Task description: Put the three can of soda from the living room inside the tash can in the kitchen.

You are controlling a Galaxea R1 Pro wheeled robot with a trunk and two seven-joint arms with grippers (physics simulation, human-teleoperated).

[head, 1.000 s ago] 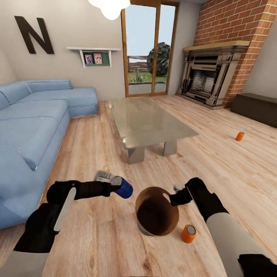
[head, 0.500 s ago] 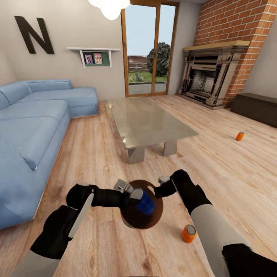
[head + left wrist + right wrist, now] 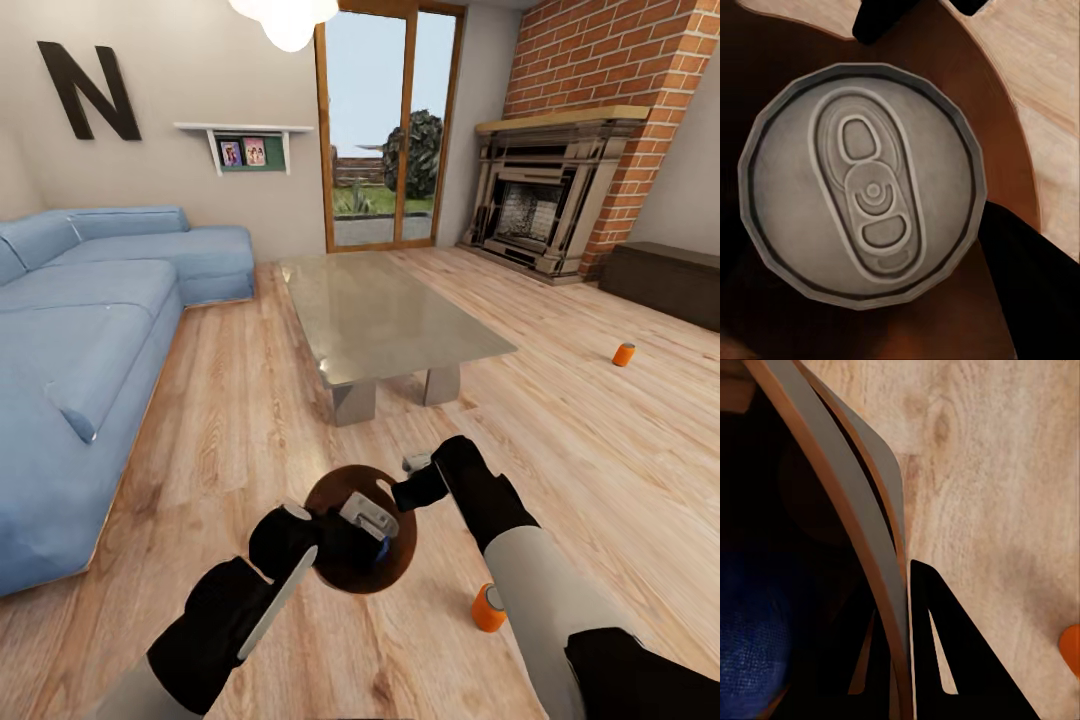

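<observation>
A small round brown tash can (image 3: pixel 395 568) is held off the wood floor, tipped toward me. My right gripper (image 3: pixel 412 480) is shut on its far rim, and that rim (image 3: pixel 862 547) passes between the fingers in the right wrist view. My left gripper (image 3: pixel 372 525) reaches into the bin's mouth, shut on a blue can (image 3: pixel 383 548) with a grey pull-tab top (image 3: pixel 866 184). That blue can (image 3: pixel 750 637) sits low inside the dark inner wall. One orange can of soda (image 3: pixel 489 607) stands on the floor beside my right forearm. A second orange can (image 3: pixel 624 354) lies far to the right.
A glass coffee table (image 3: pixel 385 318) stands just ahead of the bin. A blue sofa (image 3: pixel 90 330) fills the left side. The brick fireplace (image 3: pixel 545 200) and a dark low bench (image 3: pixel 665 280) are at the back right, with open floor between them and me.
My left gripper carried the blue can from left of the bin over its mouth and down inside. The right gripper drew the bin up and leftward.
</observation>
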